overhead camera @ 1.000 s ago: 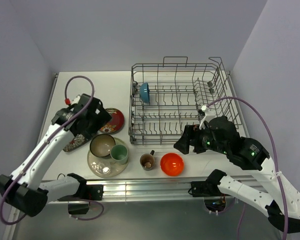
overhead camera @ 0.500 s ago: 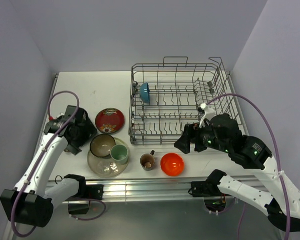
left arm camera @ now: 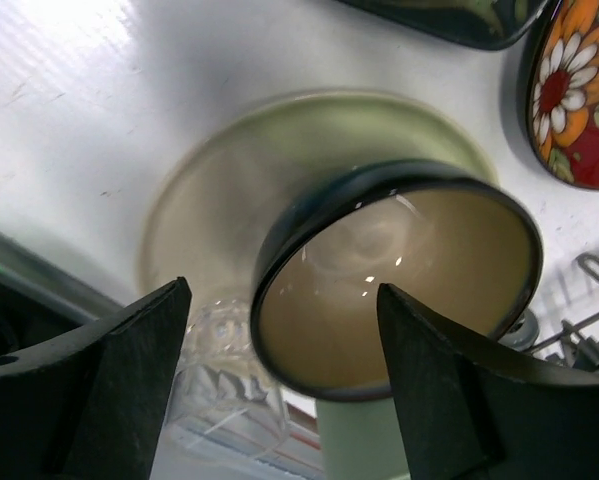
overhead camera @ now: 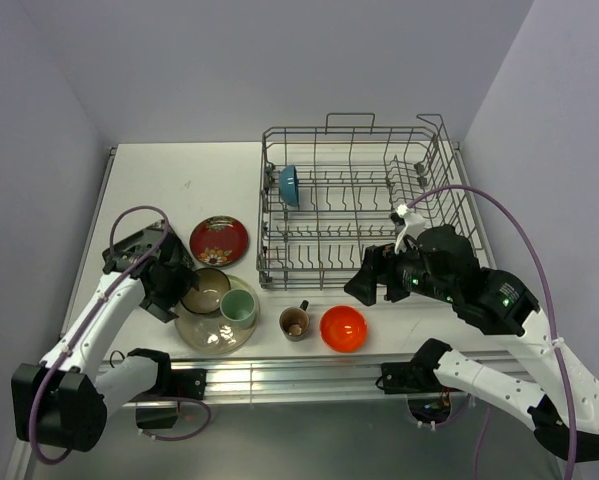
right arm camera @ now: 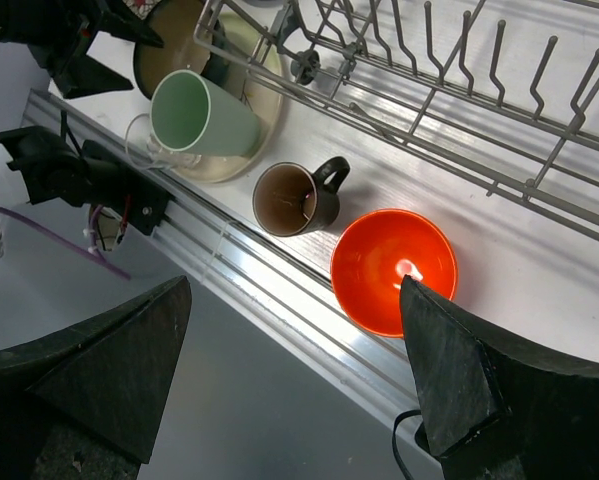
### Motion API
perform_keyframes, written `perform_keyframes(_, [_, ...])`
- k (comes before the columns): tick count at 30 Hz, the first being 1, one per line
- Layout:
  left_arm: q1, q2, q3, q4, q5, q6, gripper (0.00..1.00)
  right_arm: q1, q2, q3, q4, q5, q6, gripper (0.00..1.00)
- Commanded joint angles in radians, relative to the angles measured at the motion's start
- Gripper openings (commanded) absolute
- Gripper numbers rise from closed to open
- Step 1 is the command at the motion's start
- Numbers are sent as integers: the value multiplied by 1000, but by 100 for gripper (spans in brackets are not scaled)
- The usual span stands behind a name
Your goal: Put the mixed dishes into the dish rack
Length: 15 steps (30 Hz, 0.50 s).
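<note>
My left gripper (overhead camera: 177, 290) (left arm camera: 281, 300) stands open just above the tan bowl (overhead camera: 207, 290) (left arm camera: 399, 270), one finger outside its near rim and one over its inside, neither touching. The bowl, a pale green cup (overhead camera: 239, 307) (right arm camera: 201, 118) and a clear glass (overhead camera: 207, 338) (left arm camera: 219, 370) rest on the cream plate (overhead camera: 191, 322) (left arm camera: 229, 190). My right gripper (overhead camera: 364, 285) (right arm camera: 294, 290) hovers open and empty over the dish rack's front edge, near the orange bowl (overhead camera: 343, 328) (right arm camera: 394, 270) and brown mug (overhead camera: 295, 322) (right arm camera: 297, 198). A blue-inside bowl (overhead camera: 289, 185) stands in the dish rack (overhead camera: 419, 165) (right arm camera: 459, 90).
The red saucer (overhead camera: 219, 240) (left arm camera: 579, 110) lies behind the plate, and a black square plate's edge (left arm camera: 449, 20) shows beside it. The table's metal front rail (overhead camera: 279, 375) runs under both arms. Walls close in on the left and right.
My left arm has swung away from the black plate, toward the front, until its fingers came over the tan bowl; its jaws have narrowed a little. The right arm has barely shifted.
</note>
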Motion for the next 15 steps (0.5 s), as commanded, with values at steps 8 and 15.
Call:
perform_keyframes(8, [22,83,-42,129,44,50,70,5,9,32,32,49,-13,92])
perform_keyframes(15, [29,60,-69,141,66,70,31,5,17,31,52,50,-7,92])
